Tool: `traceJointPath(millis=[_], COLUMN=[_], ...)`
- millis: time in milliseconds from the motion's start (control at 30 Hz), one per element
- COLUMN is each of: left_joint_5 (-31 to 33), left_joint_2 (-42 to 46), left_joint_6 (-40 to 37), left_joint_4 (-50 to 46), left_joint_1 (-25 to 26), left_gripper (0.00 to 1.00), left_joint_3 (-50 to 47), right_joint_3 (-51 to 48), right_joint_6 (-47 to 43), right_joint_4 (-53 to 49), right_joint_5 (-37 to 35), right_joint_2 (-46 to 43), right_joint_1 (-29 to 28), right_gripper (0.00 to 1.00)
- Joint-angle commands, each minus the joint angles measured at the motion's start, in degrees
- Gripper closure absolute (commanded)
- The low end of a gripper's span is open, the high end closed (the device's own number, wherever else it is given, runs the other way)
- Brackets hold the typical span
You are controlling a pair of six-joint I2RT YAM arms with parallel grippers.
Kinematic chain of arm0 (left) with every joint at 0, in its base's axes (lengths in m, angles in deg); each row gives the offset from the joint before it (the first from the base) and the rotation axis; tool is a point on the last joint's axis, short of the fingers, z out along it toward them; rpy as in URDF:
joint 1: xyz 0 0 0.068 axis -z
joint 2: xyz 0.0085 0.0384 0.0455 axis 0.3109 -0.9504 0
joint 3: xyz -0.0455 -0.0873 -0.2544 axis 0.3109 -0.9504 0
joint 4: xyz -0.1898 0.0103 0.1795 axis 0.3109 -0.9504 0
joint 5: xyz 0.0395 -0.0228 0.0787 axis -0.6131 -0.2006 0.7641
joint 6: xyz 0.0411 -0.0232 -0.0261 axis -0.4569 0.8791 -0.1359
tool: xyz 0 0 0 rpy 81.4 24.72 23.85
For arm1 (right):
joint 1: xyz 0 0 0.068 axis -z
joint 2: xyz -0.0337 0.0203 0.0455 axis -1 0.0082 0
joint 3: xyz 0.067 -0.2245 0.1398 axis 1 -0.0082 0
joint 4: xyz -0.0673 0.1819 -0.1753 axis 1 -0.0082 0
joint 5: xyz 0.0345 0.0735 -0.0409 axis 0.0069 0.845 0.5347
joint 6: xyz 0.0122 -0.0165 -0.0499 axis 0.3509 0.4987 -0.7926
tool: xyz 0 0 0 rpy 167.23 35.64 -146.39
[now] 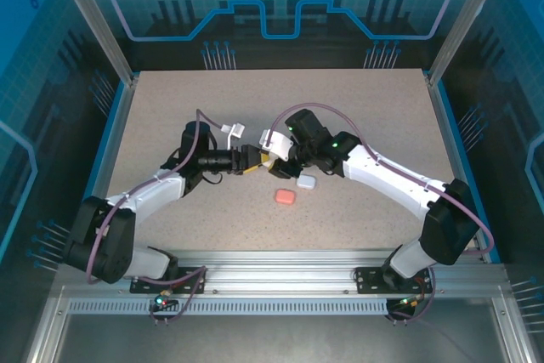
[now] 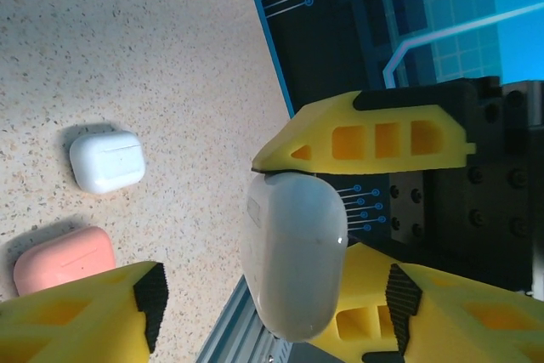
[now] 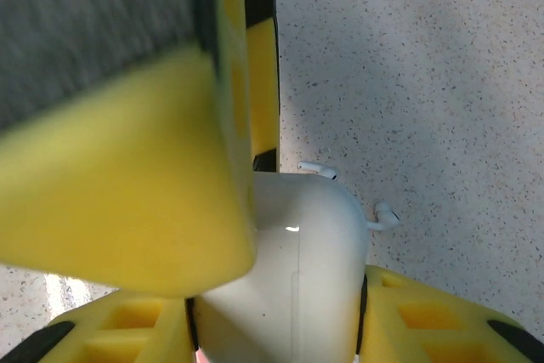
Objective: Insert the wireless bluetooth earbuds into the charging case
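surface (image 1: 357, 108): speckled beige, blue-lit enclosure (image 1: 272, 6) | white earbuds (image 3: 319, 170): two, stemmed, lying loose | right pincer (image 3: 323, 286): clamps white charging case (image 3: 297, 210) | left pincer (image 2: 277, 295): spread wide, gripping nothing

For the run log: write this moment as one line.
right gripper: shut on white charging case | left gripper: open around that case | table: second white case, pink case, two white earbuds loose

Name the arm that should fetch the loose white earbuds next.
Left, probably. The left hand stands open and empty, while the right hand is clamped on the white case. The earbuds lie on the table well below it.
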Motion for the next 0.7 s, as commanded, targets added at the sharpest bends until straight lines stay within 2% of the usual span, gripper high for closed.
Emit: traceJointPath(millis=[0,300,433,467,667], left_joint_5=[-1.63,-1.95,-2.04,-1.88,-0.06], left_joint_2=[-0.77,-2.4,-2.32,-2.28,-0.23], left_joint_6=[-1.24,-2.24,-2.16,-2.2,-4.82], left_joint_4=[1.0,-0.65,-0.37,-0.34,-3.28], left_joint_1=[1.13,2.49,2.76,2.76,2.76], left_gripper=[0.32,0.57,0.83,0.86,0.87], left_joint_3=[2.28,4.01,4.1,4.07,4.37], right_joint_3=[1.07,1.31,1.36,1.36,0.6], right_joint_6=[0.94,1.45,1.81,1.95,2.5], right_joint_4=[0.46,0.65,0.83,0.78,-0.2], right_joint_5=[1.32,1.55,1.87,1.86,2.8], right_joint_2=[-0.52,-0.16,0.57,0.63,-2.26], right_joint_1=[0.47,0.4,0.29,0.38,1.71], right_gripper=[0.67,0.67,0.67,0.67,0.62])
